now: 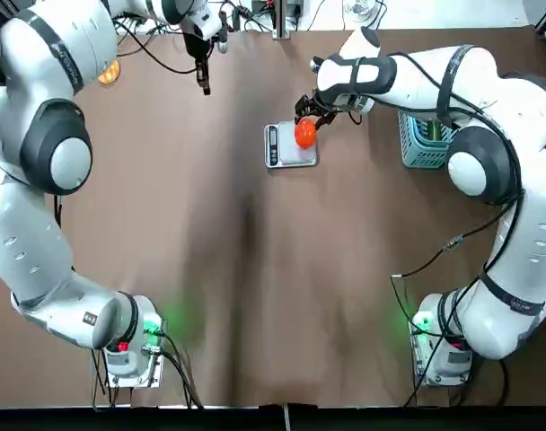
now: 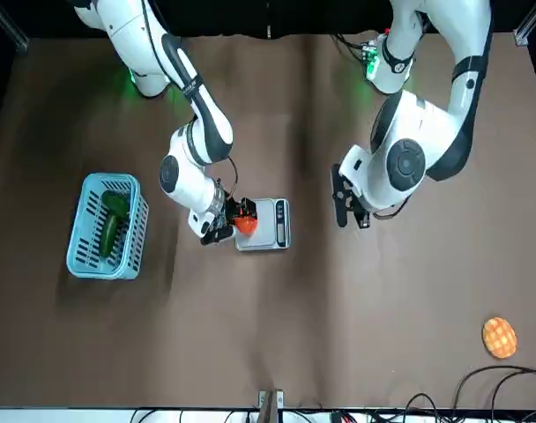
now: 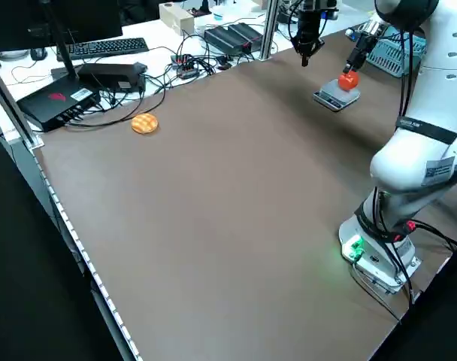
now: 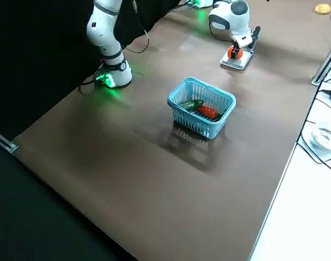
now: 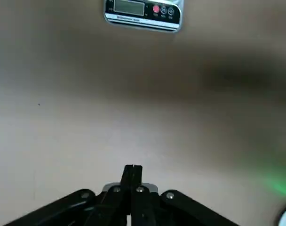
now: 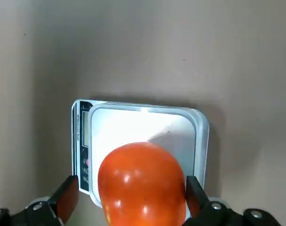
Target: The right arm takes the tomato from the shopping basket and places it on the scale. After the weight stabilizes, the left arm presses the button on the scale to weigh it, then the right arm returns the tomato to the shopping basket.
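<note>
Tomato [image 6: 142,188]: over scale [image 6: 173,129], long axis unclear
Right gripper [image 6: 129,181]: wide, around tomato
Left gripper [image 5: 132,167]: narrow, scale well apart
Label: too small for reading

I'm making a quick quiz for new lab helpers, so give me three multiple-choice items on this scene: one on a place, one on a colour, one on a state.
1. Where is the tomato?
A) In the shopping basket
B) Over the scale
C) Beside the robot's left base

2. What colour is the shopping basket?
A) Light blue
B) Yellow
C) Black

3. How are the left gripper's fingers?
A) Spread wide
B) Around the tomato
C) Together, with nothing between the tips

Key:
1: B, the top view shows it over the platform, at the right gripper.
2: A, the front and right side views show its light-blue lattice.
3: C, the left wrist view shows the tips meeting; the top view has this gripper off the scale's display side.
</note>
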